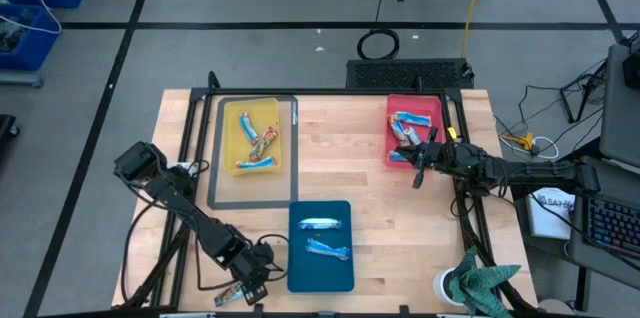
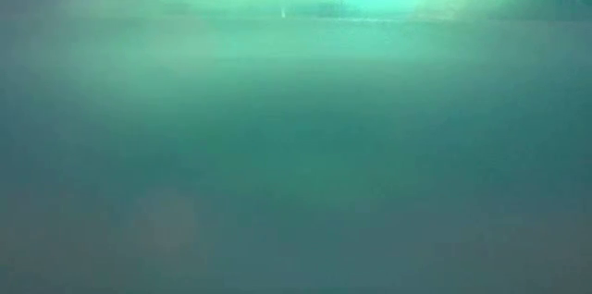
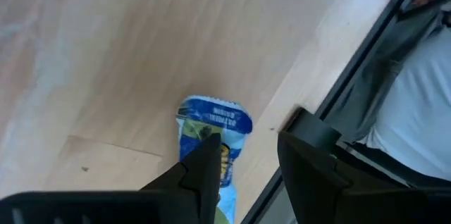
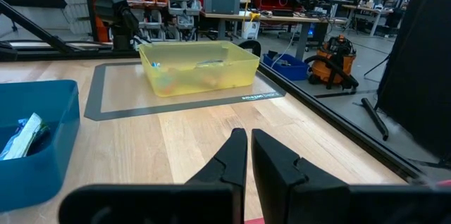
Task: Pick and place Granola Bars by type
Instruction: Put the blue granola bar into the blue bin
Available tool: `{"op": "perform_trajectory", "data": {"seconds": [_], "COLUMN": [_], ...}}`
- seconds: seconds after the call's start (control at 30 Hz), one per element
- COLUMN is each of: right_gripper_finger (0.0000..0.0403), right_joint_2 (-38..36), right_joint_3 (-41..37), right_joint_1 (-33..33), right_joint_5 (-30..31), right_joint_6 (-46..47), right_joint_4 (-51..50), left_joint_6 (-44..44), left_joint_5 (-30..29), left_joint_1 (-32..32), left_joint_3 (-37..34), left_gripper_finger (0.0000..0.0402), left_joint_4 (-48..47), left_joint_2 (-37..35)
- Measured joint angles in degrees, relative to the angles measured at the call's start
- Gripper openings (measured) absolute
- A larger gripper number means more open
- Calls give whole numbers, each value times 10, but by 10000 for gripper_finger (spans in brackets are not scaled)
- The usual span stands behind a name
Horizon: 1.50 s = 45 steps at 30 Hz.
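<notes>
Near the table's near-left edge a blue-white-yellow granola bar (image 3: 211, 120) lies flat on the wood; it also shows as a bar (image 1: 229, 297) in the high view. My left gripper (image 3: 246, 171) is open right over it, with one finger in front of the bar's lower half and the other beside it. Two blue-white bars (image 1: 320, 224) lie in the blue tray (image 1: 296, 258). Several bars lie in the yellow tray (image 1: 230, 128) and in the red tray (image 1: 392, 148). My right gripper (image 1: 418, 176) is shut and empty, just on the near side of the red tray. My left gripper comes at the bar from above, and one finger (image 3: 201, 175) covers the wrapper's lower half (image 3: 227, 164). That finger hides the place, so I cannot tell whether it touches the bar. The bar lies flat on the table.
The table's near edge and a dark frame rail (image 3: 366, 48) run close beside the bar. A green cloth (image 1: 482, 283) and a white cup (image 1: 446, 285) sit at the near-right corner. The low view is filled by a teal surface. Bare wood lies between the trays.
</notes>
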Motion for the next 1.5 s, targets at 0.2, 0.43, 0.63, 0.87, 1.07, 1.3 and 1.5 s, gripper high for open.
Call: {"op": "perform_trajectory", "data": {"seconds": [0.2,0.43,0.63,0.87,1.07,1.3,1.5], "right_gripper_finger": [13,13,13,13,13,13,14], "right_joint_2": [0,0,0,0,0,0,0], "right_joint_3": [0,0,0,0,0,0,0], "right_joint_1": [0,0,0,0,0,0,0], "right_joint_5": [0,0,0,0,0,0,0], "right_joint_6": [0,0,0,0,0,0,0], "right_joint_4": [0,0,0,-1,-1,-1,0], "left_joint_6": [-5,5,54,84,132,139,157], "left_joint_5": [42,62,25,-8,-47,-191,-169], "left_joint_1": [-6,-6,-9,-6,14,60,75], "left_joint_3": [1,3,3,4,5,3,-4], "left_gripper_finger": [145,145,140,28,6,2,22], "left_joint_4": [10,14,-15,-77,-104,-249,-222], "left_joint_2": [33,65,65,63,61,43,-4]}}
